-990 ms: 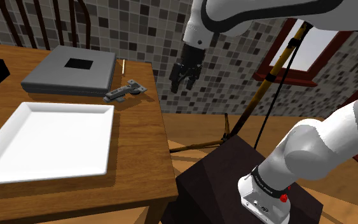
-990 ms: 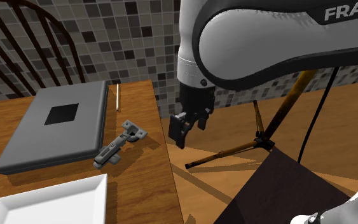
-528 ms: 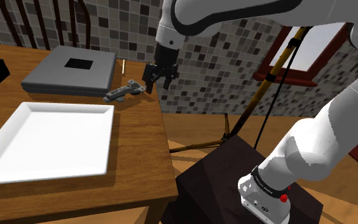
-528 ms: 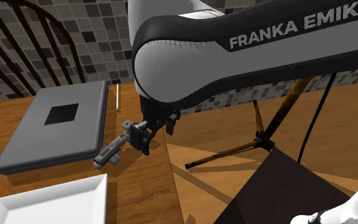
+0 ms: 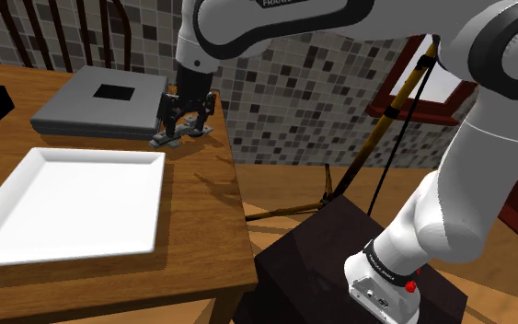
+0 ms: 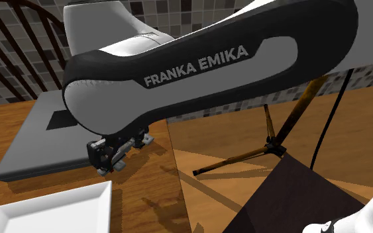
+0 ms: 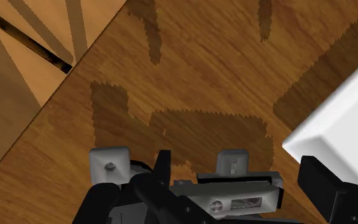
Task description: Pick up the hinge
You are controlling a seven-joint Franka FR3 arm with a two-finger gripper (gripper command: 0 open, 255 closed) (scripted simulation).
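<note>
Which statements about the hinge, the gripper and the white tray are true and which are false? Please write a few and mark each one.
1. The hinge lies on the wooden table. True.
2. The gripper is shut on the hinge. False: its fingers stand apart, with the hinge between them.
3. The hinge lies in the white tray. False: it lies on the table, beside the tray.
4. A flat grey box lies on the table near the hinge. True.

Grey slab [image 5: 100,99] just beside hinge [image 5: 166,139], white tray [image 5: 63,198] near, bare wooden table [image 5: 201,198] between, open air past table edge
</note>
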